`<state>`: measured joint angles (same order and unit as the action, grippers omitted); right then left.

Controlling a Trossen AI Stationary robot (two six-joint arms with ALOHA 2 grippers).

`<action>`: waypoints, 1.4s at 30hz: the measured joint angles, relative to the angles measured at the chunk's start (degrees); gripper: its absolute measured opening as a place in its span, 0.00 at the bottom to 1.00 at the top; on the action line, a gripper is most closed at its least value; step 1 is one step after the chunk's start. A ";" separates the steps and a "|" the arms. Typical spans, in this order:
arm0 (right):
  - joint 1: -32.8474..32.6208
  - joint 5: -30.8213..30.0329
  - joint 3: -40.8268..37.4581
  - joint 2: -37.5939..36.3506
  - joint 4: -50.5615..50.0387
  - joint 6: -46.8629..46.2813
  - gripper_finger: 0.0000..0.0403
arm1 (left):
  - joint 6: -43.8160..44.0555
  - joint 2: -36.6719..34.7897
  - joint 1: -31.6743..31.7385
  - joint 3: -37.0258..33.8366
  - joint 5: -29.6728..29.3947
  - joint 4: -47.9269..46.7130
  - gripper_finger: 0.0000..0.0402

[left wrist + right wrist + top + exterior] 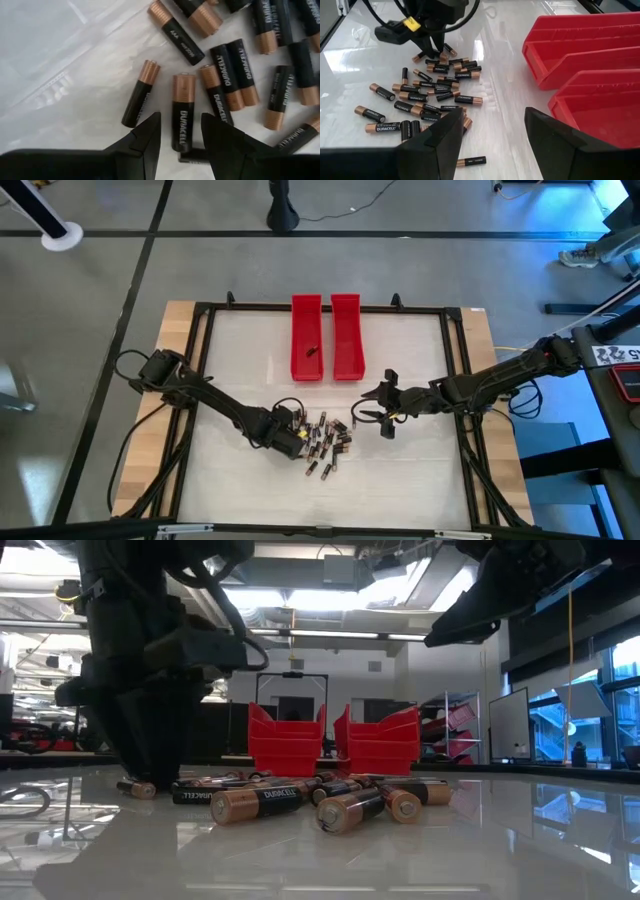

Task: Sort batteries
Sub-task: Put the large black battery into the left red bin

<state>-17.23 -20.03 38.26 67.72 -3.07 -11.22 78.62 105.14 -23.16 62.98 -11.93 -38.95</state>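
Left gripper (181, 131) low over the pile's near edge, fingers partly apart, straddling one battery (182, 112), not yet pinched. Batteries (325, 442) lie loose on the glossy white table (420, 360): small black cylinders with copper ends. Right gripper (372, 412) hovers just beyond the pile, wide, holding nothing. Farther back, two long red plastic trays (326, 335); one dark item in the left one. Sorting barely begun.

Two red trays (325, 338) stand side by side, not quite touching, at the far middle of the white table (240, 360), which has a black frame.
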 joint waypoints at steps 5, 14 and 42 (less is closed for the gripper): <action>0.00 0.00 0.02 -0.02 0.22 -0.02 0.53 | -1.60 1.71 1.01 0.23 1.28 0.47 0.33; 0.00 0.00 0.02 -0.02 0.08 -0.02 0.53 | -3.16 1.73 1.51 0.13 1.80 -0.45 0.14; 0.00 -0.07 0.02 -0.02 0.04 0.00 0.53 | -29.05 -20.64 17.41 5.40 -13.54 -1.95 0.09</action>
<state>-17.23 -20.10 38.28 67.70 -3.03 -11.22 49.57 84.50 -5.75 68.38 -25.47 -40.90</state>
